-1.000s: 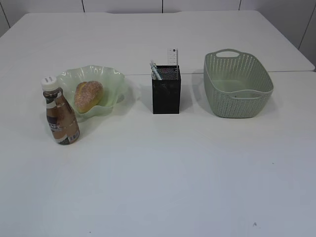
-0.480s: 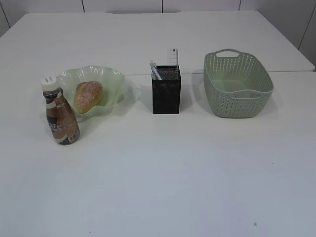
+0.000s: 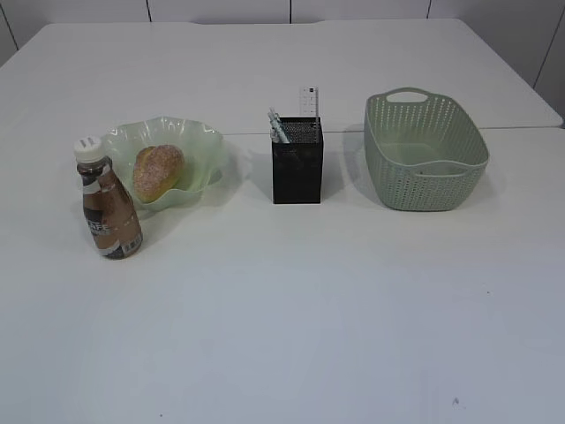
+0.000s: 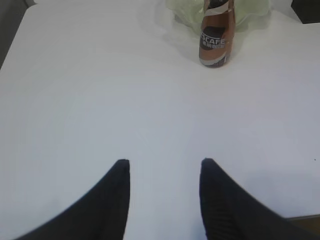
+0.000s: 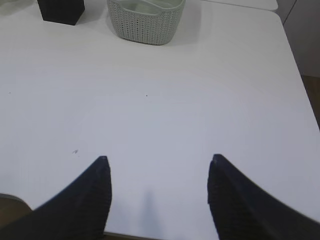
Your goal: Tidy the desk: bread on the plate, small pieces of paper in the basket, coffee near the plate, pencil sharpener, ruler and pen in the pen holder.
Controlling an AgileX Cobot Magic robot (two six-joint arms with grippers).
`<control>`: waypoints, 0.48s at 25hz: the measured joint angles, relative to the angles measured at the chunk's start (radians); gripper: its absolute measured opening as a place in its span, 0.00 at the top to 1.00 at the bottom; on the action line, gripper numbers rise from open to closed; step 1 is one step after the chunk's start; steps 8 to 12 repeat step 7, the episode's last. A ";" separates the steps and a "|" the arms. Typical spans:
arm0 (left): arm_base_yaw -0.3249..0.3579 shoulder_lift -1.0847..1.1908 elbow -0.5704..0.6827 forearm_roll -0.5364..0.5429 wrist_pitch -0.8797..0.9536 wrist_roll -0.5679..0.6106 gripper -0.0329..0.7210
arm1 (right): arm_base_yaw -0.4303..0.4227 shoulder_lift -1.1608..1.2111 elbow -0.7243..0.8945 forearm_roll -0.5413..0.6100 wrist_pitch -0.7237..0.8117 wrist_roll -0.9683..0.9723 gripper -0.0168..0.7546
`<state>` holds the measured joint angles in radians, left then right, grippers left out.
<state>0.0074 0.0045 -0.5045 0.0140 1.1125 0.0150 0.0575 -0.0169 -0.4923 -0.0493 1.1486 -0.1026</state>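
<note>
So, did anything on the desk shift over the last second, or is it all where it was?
Nothing visibly changed. The bread lies on the plate, the coffee stands upright beside the plate, the pen holder holds its ruler and pen, and the basket sits to the right, all unmoved. Neither arm shows in the exterior view, and nothing was grasped or released.

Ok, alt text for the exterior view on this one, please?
A white desk holds a tidy row: a coffee bottle beside a ruffled green glass plate with a bread roll on it, a black mesh pen holder with a ruler and pens, and a green woven basket. No arms visible.
</note>
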 joint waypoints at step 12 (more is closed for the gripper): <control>0.000 0.000 0.000 0.000 0.000 0.000 0.56 | 0.000 0.000 0.000 0.000 0.000 0.000 0.36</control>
